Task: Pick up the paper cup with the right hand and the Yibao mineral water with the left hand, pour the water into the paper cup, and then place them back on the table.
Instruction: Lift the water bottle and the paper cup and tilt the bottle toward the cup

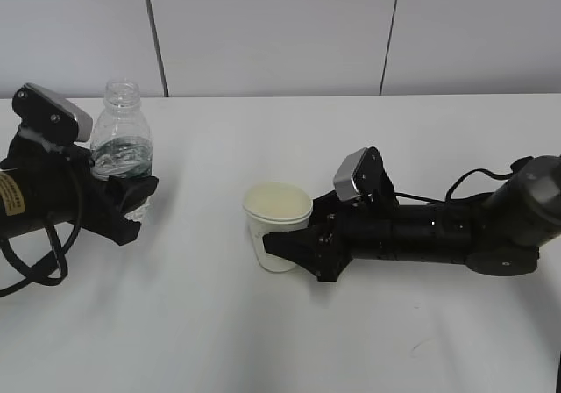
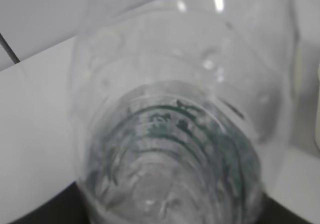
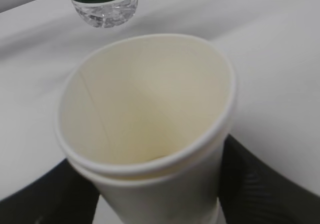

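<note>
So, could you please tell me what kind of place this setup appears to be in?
Probably a lab or test bench rather than a home. The plain white table holds only a paper cup and an uncapped water bottle, with bare pale wall panels behind and two black robot arms reaching in over the tabletop.

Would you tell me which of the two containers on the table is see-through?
The Yibao mineral water, the capless bottle in the left gripper; the paper cup is opaque off-white.
</note>
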Robot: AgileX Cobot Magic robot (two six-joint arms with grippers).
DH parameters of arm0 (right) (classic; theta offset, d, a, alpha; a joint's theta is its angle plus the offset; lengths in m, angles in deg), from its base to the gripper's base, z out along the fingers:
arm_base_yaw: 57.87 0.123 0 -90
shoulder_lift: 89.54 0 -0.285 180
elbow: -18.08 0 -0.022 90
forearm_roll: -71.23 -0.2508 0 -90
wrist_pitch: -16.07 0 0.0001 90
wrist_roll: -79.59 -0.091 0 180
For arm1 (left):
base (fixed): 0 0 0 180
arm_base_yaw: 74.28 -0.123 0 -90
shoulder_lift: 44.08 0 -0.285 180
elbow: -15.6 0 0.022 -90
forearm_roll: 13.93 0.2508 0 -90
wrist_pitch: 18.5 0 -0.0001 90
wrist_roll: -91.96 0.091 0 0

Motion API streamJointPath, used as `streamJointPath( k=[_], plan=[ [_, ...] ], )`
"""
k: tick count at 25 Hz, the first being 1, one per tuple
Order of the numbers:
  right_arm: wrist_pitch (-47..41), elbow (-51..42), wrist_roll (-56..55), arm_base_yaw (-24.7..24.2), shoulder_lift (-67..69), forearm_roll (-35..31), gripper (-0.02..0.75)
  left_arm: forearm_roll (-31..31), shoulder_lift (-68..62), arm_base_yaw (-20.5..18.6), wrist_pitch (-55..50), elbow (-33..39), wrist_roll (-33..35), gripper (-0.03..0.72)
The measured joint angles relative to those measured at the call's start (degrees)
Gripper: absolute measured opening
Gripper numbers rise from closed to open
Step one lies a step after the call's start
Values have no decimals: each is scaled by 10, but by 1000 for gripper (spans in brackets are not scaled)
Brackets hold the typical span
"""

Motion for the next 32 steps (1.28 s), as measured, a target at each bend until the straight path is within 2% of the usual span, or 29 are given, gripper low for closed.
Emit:
streamJointPath(
  k=[8, 18, 26, 32],
  plan=[
    [-22, 0, -17, 20, -46, 5, 512, 27, 15, 12, -106, -37, 1, 341],
    [-53, 34, -75, 31, -52, 29, 512, 60, 27, 79, -291, -125, 3, 340],
    [-82, 63, -129, 31, -52, 75, 512, 121, 38, 127, -420, -184, 4, 338],
    [-90, 68, -138, 31, -52, 80, 512, 175, 38, 165, -510, -219, 5, 338]
  ],
)
